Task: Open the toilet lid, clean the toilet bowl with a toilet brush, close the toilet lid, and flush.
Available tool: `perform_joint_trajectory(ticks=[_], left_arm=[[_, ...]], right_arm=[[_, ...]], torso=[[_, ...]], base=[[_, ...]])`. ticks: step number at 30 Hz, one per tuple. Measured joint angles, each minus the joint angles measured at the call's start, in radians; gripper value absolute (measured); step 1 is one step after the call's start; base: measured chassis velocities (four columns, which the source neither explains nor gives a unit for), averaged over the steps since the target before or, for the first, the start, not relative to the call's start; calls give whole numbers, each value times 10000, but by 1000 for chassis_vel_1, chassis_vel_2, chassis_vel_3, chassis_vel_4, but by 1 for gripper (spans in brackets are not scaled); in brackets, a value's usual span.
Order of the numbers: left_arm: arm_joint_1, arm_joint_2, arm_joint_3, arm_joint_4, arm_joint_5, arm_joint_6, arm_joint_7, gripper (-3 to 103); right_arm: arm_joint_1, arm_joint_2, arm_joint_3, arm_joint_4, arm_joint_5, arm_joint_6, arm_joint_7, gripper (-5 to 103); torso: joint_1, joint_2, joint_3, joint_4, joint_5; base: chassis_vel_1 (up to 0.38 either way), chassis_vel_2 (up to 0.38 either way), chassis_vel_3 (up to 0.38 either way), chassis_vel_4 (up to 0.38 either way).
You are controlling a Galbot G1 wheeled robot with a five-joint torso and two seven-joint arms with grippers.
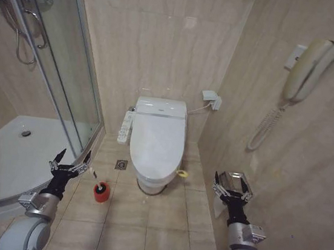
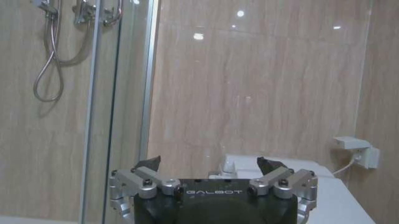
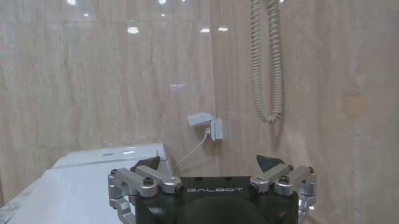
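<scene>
While the left claw (image 1: 69, 163) hangs spread and empty at lower left, the toilet brush (image 1: 100, 190) stands black-handled in its red holder (image 1: 102, 193) on the floor just right of it, easily toppled by a careless reach. Centre frame, the toilet lid (image 1: 157, 142) lies shut over the toilet bowl (image 1: 147, 183), its glossy surface likely slippery. The right claw (image 1: 232, 187), lower right, is spread and empty near the wall; a wide swing risks scraping it.

Head camera looks down from afar on the closed toilet lid (image 1: 157, 137) | both wrist cameras face the back wall, sharing the wall socket (image 2: 356, 150).
</scene>
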Motion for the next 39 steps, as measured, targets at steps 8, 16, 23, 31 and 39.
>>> perform_joint_trajectory(ticks=[8, 16, 23, 31, 39], left_arm=[[-4, 0, 0, 0, 0, 0, 0, 100], [-4, 0, 1, 0, 0, 0, 0, 100], [-3, 0, 1, 0, 0, 0, 0, 100], [-3, 1, 0, 0, 0, 0, 0, 100], [-3, -1, 3, 0, 0, 0, 0, 100]], right_arm=[[7, 0, 0, 0, 0, 0, 0, 100], [7, 0, 0, 0, 0, 0, 0, 100], [6, 0, 2, 0, 0, 0, 1, 100], [9, 1, -2, 0, 0, 0, -3, 100], [8, -2, 3, 0, 0, 0, 1, 100]], torso=[[18, -6, 6, -1, -3], [12, -7, 5, -3, -2], [10, -7, 4, -4, -2], [12, -5, 4, 0, -6], [12, -6, 4, -3, -1]], base=[[1, 1, -4, -1], [-22, 19, 19, -13], [47, 18, -57, -36], [88, 96, -72, -84], [-14, -21, 4, 12]])
